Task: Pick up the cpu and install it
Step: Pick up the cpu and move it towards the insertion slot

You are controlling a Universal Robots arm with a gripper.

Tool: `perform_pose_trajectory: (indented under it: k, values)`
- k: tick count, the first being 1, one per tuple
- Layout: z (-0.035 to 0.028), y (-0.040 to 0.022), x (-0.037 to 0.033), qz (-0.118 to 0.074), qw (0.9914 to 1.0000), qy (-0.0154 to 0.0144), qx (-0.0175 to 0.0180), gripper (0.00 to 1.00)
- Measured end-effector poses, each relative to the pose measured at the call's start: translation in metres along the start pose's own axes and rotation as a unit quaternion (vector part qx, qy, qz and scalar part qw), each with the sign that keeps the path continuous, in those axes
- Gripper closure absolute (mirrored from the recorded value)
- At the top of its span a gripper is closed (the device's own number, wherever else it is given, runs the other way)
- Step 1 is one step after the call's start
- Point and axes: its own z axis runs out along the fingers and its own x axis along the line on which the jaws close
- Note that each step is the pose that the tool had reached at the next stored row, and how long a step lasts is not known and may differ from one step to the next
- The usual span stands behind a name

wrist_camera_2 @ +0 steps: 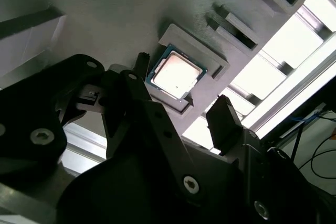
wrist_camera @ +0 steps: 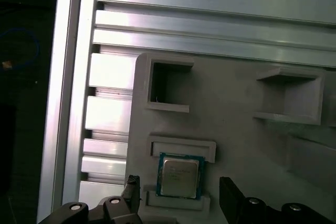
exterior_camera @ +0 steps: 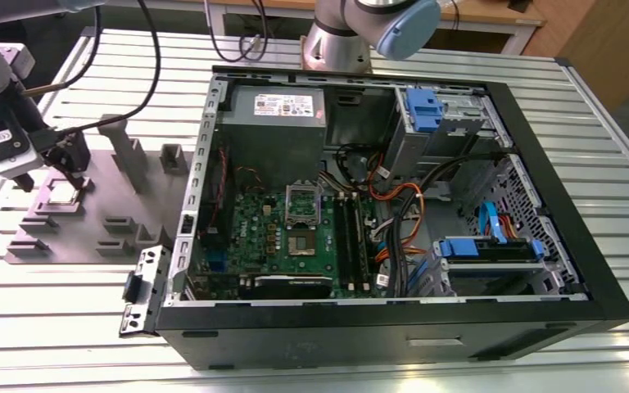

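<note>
Jaws of the gripper (wrist_camera_2: 182, 85) are spread and held apart from the cpu (wrist_camera: 180, 176) between them, which is seated in a grey holder (exterior_camera: 96, 237), at nine o'clock from the computer case (exterior_camera: 576, 319) in the exterior view

The exterior view looks steeply down from high and well back over the slatted table (exterior_camera: 30, 327), taking in the open computer case (exterior_camera: 402, 336) and the grey tray (exterior_camera: 74, 237). Both wrist views sit close behind the gripper (wrist_camera_2: 181, 81), looking out past its spread jaws; both catch the cpu (wrist_camera: 180, 176) lying between them on that tray.
</note>
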Motion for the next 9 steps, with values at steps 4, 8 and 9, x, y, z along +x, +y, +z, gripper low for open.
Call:
perform_pose_trajectory:
  k: [4, 8, 9]
  values:
    - [0.0026, 0.0007, -0.0001, 0.000, 1.00000, 0.0001, -0.0006, 0.29]
    - [0.0052, 0.0028, -0.0002, 0.000, 1.00000, 0.0000, -0.0007, 0.29]
    - [0.0061, 0.0032, -0.0002, 0.000, 1.00000, -0.0001, -0.0007, 0.29]
